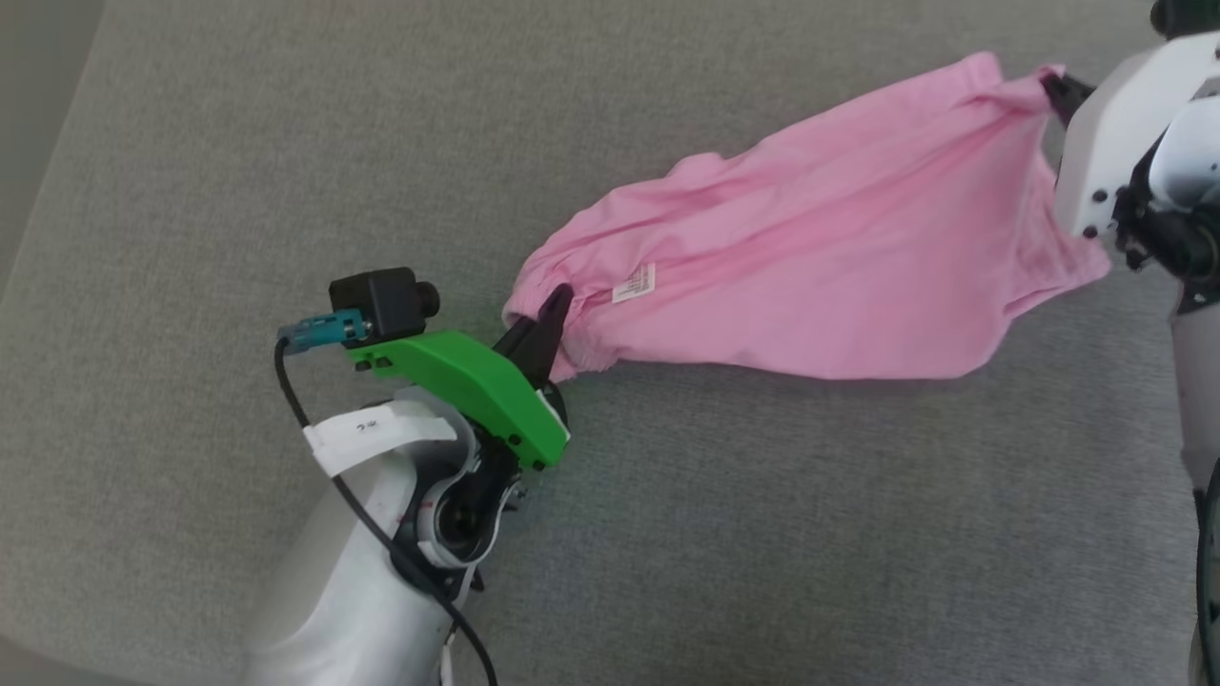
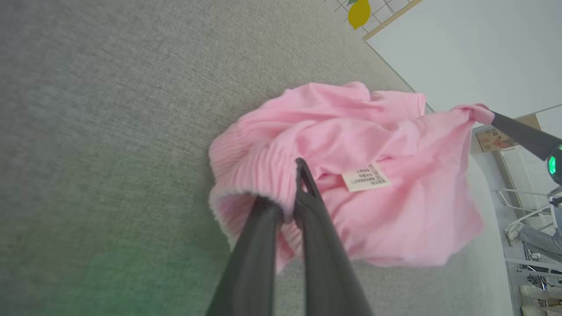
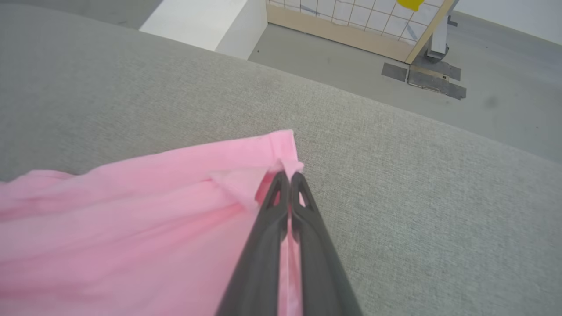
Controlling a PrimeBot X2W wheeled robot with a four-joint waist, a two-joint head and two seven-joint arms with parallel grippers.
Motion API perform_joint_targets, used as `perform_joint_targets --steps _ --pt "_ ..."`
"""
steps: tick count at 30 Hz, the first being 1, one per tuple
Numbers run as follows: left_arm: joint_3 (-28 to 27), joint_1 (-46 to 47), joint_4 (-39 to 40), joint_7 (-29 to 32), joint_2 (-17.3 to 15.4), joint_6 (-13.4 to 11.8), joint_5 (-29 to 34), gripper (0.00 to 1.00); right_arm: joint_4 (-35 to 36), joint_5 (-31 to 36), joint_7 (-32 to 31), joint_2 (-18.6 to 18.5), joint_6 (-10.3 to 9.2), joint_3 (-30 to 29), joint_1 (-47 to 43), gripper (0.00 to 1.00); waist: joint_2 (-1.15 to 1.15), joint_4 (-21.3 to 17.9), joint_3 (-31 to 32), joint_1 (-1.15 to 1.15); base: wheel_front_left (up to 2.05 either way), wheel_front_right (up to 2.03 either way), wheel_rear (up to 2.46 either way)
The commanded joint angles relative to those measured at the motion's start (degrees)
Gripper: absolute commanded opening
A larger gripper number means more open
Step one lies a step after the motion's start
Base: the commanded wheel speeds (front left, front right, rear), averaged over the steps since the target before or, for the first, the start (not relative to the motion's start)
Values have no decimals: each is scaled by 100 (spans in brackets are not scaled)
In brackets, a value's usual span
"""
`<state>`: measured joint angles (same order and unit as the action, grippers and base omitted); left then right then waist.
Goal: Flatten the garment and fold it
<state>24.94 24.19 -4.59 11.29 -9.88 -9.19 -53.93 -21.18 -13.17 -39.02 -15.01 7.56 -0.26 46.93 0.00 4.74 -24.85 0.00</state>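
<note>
The light-pink garment (image 1: 810,248) hangs stretched between my two grippers above a grey fabric surface (image 1: 286,143), sagging in the middle. A small white label (image 1: 635,283) shows near its left end. My left gripper (image 1: 553,303) is shut on the bunched ribbed hem at that end; the left wrist view shows the garment (image 2: 351,175), its label (image 2: 365,177) and my left gripper (image 2: 295,173) pinching the fold. My right gripper (image 1: 1051,88) is shut on the upper right corner. In the right wrist view the right gripper (image 3: 286,176) pinches the garment (image 3: 131,219) at its corner.
The grey fabric surface (image 3: 439,197) spreads wide on all sides. Beyond its far edge lie a bare floor (image 3: 351,66), a white block (image 3: 202,22) and a gridded panel with a wooden frame (image 3: 351,17). The other arm's dark finger (image 2: 522,136) shows in the left wrist view.
</note>
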Motion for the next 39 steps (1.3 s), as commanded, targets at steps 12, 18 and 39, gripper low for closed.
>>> perform_joint_targets --steps 12,18,39 --pt "277 459 -285 -109 359 153 93 18 -1595 589 117 -165 -8 188 910 0 0 493 -610 0 0 0 0" --pt "370 408 -291 -183 368 211 144 100 -1979 470 -51 -196 -8 250 960 100 0 492 -497 0 0 0 0" --pt "419 -914 72 -1388 -253 174 905 100 583 -778 2086 -213 -8 -118 -1837 100 0 20 908 0 0 0 0"
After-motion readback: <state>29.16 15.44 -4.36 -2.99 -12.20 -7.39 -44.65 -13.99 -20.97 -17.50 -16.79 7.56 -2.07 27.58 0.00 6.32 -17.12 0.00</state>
